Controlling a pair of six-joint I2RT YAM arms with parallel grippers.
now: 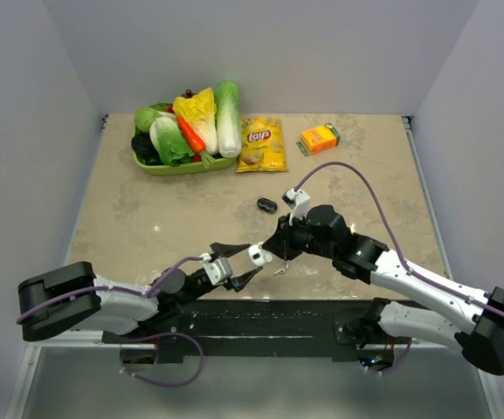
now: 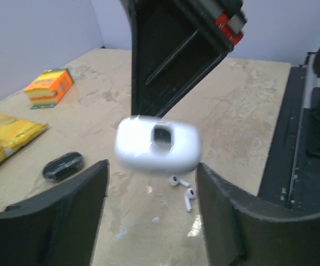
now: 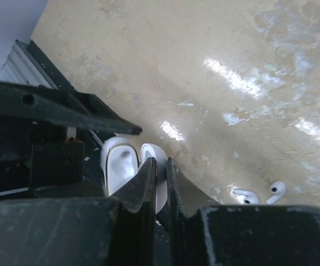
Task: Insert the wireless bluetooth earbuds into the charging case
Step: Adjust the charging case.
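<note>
White plastic sits between the fingers of my left claw point(image 2: 151, 165): the rounded, glossy white charging case point(image 2: 157, 145). I do not grip it, jaws about three quarters apart, one finger on each side. The case's lid stands open. My right claw point(image 3: 161, 162) comes at it from above, jaws nearly together, pinching the edge of that raised lid, with a sliver of white showing between the fingers.

The two small white stemmed earbuds point(image 2: 174, 180) lie on the mottled beige surface point(image 1: 147, 218). They are side by side, just apart from each other, close below the case and outside it. Both claws are clear of them.

Farther out on the surface a glossy black oval pod point(image 1: 266, 205) lies by itself. Near the far edge are a yellow chip bag point(image 1: 262, 144), a small orange carton point(image 1: 319, 138) and a green tray point(image 1: 169, 168) heaped with toy vegetables.
</note>
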